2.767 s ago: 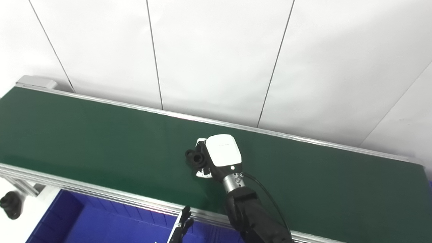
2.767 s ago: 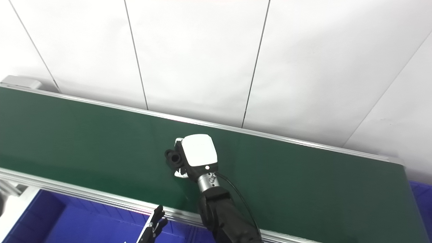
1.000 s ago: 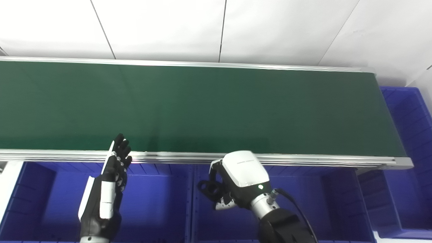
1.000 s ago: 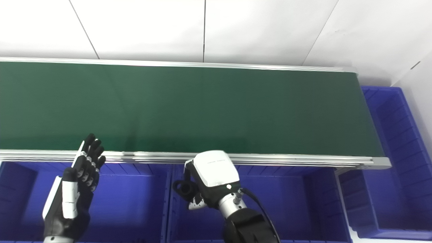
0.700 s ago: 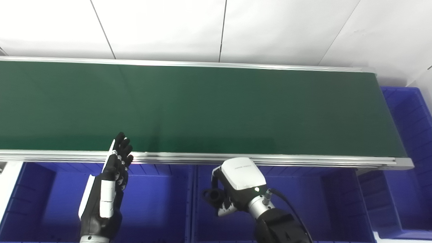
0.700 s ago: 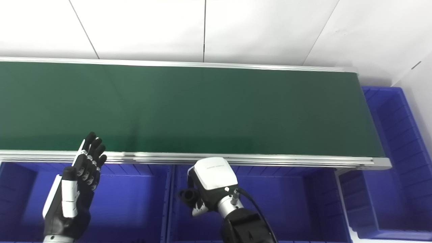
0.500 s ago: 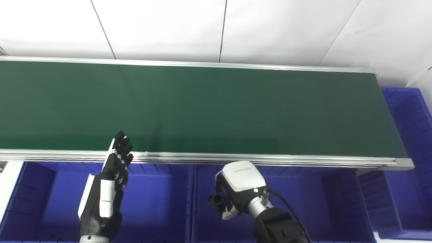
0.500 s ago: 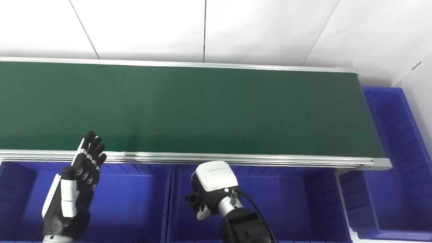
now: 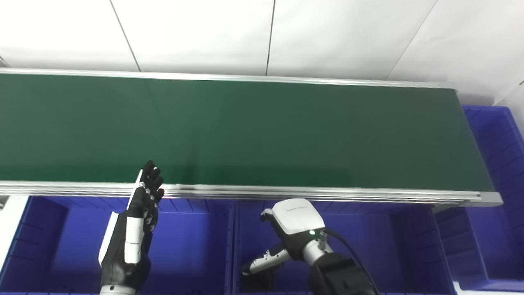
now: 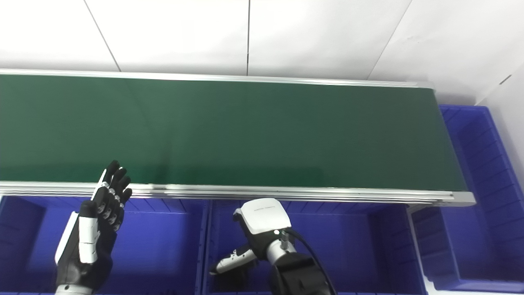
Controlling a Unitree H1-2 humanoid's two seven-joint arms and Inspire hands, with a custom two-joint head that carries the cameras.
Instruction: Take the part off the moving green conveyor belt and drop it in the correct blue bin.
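Green conveyor belt (image 9: 262, 131) spans the scene from the left edge to near the right edge, its surface bare, framed by an aluminium rail (image 9: 327, 194) along its near side and white wall panels (image 9: 196, 32) behind; taken as the landmark for all positions below.

Left of centre, below the belt's near rail: left hand (image 9: 137, 221) raised upright, fingers (image 9: 152, 174) straight and slightly apart, holding nothing, the fingertips overlapping the rail line; it stands above the left blue bin (image 9: 53, 229), which sits just under the belt's near edge.

Centre, below the rail: middle blue bin (image 9: 368, 237), directly beside the left bin and separated from it by a shared wall; right hand (image 9: 286, 233) is inside this bin's opening, white back plate upward, thumb (image 9: 264, 262) extended away toward the left and low, fingers unfolded and holding nothing.

Part: a dark shape (image 10: 229, 280) lies on the bin floor beneath the extended thumb, apart from the hand; it is partly in shadow, and its form cannot be made out clearly.

Right of the belt's end: a further blue bin (image 9: 501, 139), set lengthwise past the belt's right end.
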